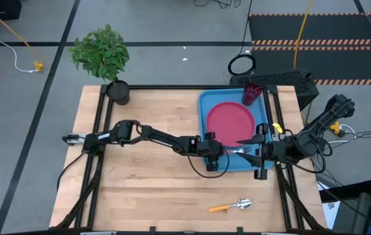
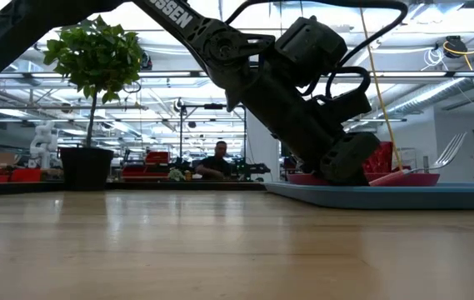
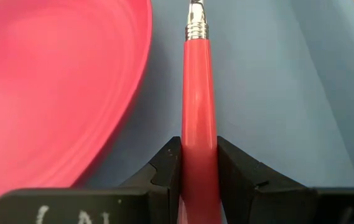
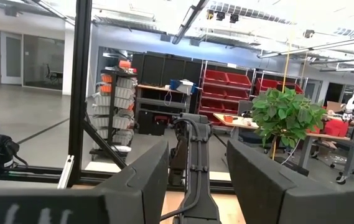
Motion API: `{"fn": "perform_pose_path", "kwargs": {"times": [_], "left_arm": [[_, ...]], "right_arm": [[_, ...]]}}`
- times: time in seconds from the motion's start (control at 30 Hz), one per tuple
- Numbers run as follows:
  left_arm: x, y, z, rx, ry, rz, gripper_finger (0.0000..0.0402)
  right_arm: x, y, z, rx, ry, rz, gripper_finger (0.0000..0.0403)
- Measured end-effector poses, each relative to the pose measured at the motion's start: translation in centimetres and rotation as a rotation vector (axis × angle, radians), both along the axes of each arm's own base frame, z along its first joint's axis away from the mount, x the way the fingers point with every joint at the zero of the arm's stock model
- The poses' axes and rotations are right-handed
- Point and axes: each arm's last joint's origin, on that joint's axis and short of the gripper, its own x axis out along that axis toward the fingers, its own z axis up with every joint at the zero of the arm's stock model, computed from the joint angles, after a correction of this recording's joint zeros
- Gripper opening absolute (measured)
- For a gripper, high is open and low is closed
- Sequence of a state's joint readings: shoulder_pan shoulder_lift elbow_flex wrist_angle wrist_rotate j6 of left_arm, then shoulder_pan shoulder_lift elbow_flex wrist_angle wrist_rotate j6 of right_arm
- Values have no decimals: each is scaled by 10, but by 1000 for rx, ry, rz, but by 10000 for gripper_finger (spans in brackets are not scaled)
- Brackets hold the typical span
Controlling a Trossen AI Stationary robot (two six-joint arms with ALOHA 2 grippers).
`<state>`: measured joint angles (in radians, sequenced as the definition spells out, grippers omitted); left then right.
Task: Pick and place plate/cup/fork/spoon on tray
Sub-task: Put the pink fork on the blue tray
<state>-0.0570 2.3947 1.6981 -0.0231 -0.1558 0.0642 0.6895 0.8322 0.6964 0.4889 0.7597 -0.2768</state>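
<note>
The blue tray (image 1: 205, 108) lies at the table's far right. The pink-red plate (image 1: 231, 121) lies flat in it, and the dark red cup (image 1: 252, 94) stands upright in its far right corner. My left gripper (image 1: 216, 155) is low over the tray's near left part, shut on a fork with a red handle (image 3: 198, 74). The fork's metal tines (image 2: 449, 152) point toward the table's right. My right gripper (image 1: 261, 149) is at the tray's right edge, open and empty (image 4: 195, 180). A spoon with an orange handle (image 1: 232, 206) lies on the table near the front edge. My left gripper pinches the fork's red handle (image 3: 200, 127) between its two fingers, back from the metal collar (image 3: 195, 28). The fingers come from the table's left, slanting down, and lie along the fork. The fork sticks out ahead of them over the tray (image 3: 276, 81), beside the plate's rim (image 3: 140, 74), tines raised.
A potted plant (image 1: 102, 52) stands at the table's far left corner, in a black pot (image 1: 118, 91). Bare wood lies across the table's left and near parts. A black frame runs along the table's edges. A person sits far off in the room (image 2: 220, 162).
</note>
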Motion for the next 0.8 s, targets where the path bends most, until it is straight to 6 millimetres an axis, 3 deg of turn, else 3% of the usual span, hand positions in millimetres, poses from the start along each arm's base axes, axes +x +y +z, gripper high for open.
{"fn": "perform_pose_path", "kwargs": {"times": [0.8], "left_arm": [[-1, 0, -1, -15, 5, 15, 83]], "right_arm": [[0, 0, 0, 2, 0, 1, 154]]}}
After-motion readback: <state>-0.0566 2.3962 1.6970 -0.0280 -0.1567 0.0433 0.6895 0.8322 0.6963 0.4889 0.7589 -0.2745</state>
